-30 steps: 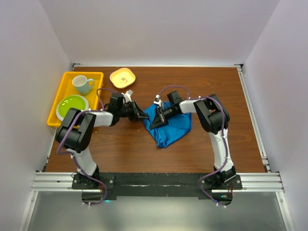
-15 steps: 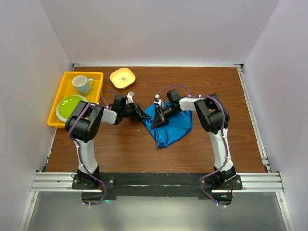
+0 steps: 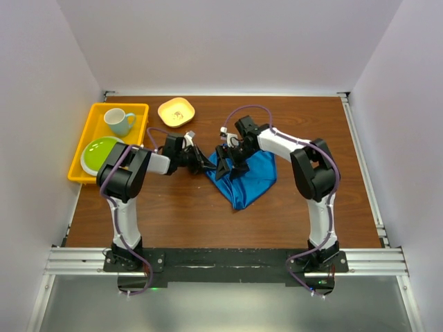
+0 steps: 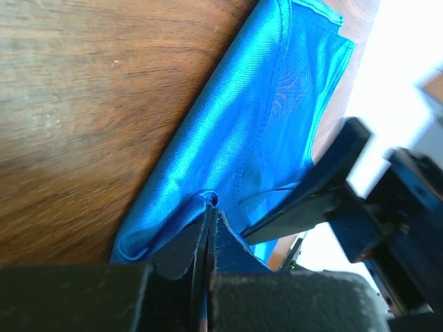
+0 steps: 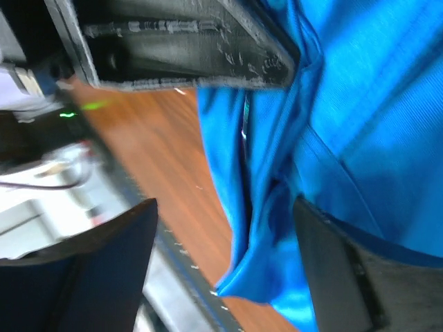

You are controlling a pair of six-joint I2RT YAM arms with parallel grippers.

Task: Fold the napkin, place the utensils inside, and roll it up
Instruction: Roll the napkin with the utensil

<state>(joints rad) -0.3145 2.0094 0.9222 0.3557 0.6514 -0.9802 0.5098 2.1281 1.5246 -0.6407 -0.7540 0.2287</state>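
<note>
Folding, is that what they are doing right now?

Looking that way to me. The napkin [image 3: 249, 178] is lying crumpled around the middle of the counter, a touch nearer the far edge, and both arms are working at its left side.

What is the left gripper [image 4: 208, 216] doing?

It is pinching a ridge of cloth at the napkin's left corner, with its fingers pressed together on it. The right gripper [image 5: 223, 207] is sitting just beside it with its fingers [image 5: 90, 270] spread. It is straddling a pleat of cloth and gripping nothing that I can make out.

And the utensil?

I am not seeing it anywhere. It may be lying under the cloth or an arm; I cannot tell. The tray [image 3: 121, 105] in the far-left corner is carrying a cup [image 3: 119, 120] and a plate [image 3: 104, 152], nothing slim or metal.

So they are only beginning?

I am judging so. The napkin is bunching rather than lying flat, and no clean fold is showing. Next, I am guessing, the right gripper is needing to close on a second corner. Then the two are needing to draw apart, spreading the cloth flat before carrying one edge over. Pulling unevenly is risking more bunching.
</note>
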